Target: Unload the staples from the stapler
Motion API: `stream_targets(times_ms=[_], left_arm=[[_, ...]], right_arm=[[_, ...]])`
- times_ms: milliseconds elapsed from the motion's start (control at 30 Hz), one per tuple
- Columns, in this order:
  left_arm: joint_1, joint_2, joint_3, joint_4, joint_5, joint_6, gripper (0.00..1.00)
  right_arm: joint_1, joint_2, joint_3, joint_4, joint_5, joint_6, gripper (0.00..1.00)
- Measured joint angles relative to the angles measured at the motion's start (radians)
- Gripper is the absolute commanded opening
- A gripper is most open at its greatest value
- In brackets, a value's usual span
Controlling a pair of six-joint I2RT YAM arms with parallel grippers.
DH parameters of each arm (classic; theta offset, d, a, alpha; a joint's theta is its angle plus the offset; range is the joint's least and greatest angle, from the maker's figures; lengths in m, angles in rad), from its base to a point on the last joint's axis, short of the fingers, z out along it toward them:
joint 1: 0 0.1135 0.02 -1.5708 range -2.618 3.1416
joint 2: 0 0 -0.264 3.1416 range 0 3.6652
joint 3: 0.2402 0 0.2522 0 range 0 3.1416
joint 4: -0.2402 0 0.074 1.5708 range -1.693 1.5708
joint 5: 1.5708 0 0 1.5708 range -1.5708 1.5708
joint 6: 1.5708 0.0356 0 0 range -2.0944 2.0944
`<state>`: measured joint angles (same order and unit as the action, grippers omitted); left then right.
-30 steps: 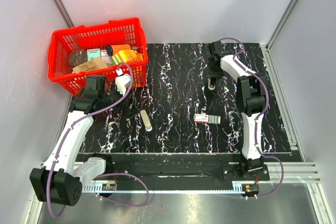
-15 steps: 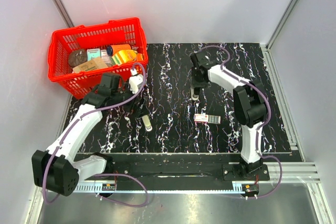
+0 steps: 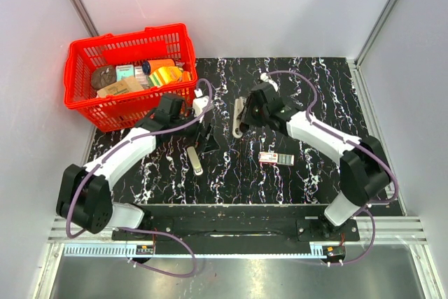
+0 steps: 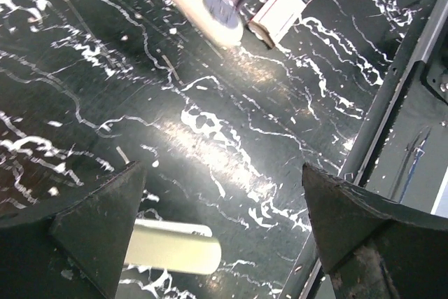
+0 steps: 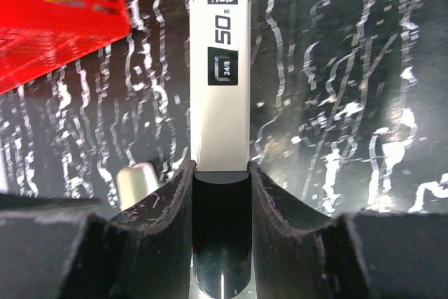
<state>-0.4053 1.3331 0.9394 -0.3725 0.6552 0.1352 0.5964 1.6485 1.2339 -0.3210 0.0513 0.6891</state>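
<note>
Black marble-patterned table fills the floor of a white-walled booth, and both arms reach in over its middle. Beyond the right gripper's fingertips and off to their left stands a red basket full of packets. The right fingers are closed tight on one end of the stapler, a slim cream-white bar printed with "50" and "24/8". It sticks straight out past the fingertips and is held above the table. The left gripper has its fingers spread wide with nothing between them. Its wrist view shows mostly bare table in the gap. A second cream-white piece lies flat on the table below, just beside the finger on the left of that view. Whether it touches that finger I cannot tell. A small red-and-white box lies well out past the left fingertips, close to the held stapler's blurred end.
</note>
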Motion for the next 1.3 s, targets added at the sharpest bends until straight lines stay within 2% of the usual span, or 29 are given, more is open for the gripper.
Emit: stream_targets(times_ms=[233, 367, 800, 933, 1000, 1067, 1200, 1300], left_arm=[[-0.037, 0.071, 0.000, 0.114, 0.051, -0.082, 0.99], [-0.038, 0.093, -0.002, 0.164, 0.074, -0.102, 0.99], [-0.040, 0.095, -0.087, 0.245, 0.089, -0.103, 0.79], [-0.040, 0.095, -0.094, 0.270, 0.083, -0.104, 0.62], [-0.040, 0.093, -0.101, 0.275, 0.083, -0.103, 0.47], [-0.043, 0.092, -0.106, 0.277, 0.086, -0.101, 0.36], [-0.048, 0.082, -0.116, 0.275, 0.085, -0.099, 0.26], [-0.039, 0.081, -0.116, 0.270, 0.071, -0.101, 0.08]], right_arm=[[0.129, -0.076, -0.088, 0.113, 0.027, 0.110, 0.00], [0.153, -0.108, -0.105, 0.125, 0.037, 0.143, 0.00], [0.203, -0.141, -0.148, 0.228, 0.059, 0.194, 0.00], [0.214, -0.141, -0.153, 0.241, 0.052, 0.206, 0.00], [0.215, -0.141, -0.153, 0.250, 0.052, 0.208, 0.00], [0.215, -0.141, -0.153, 0.251, 0.056, 0.209, 0.00], [0.215, -0.141, -0.158, 0.256, 0.060, 0.210, 0.00], [0.216, -0.141, -0.167, 0.271, 0.053, 0.213, 0.00]])
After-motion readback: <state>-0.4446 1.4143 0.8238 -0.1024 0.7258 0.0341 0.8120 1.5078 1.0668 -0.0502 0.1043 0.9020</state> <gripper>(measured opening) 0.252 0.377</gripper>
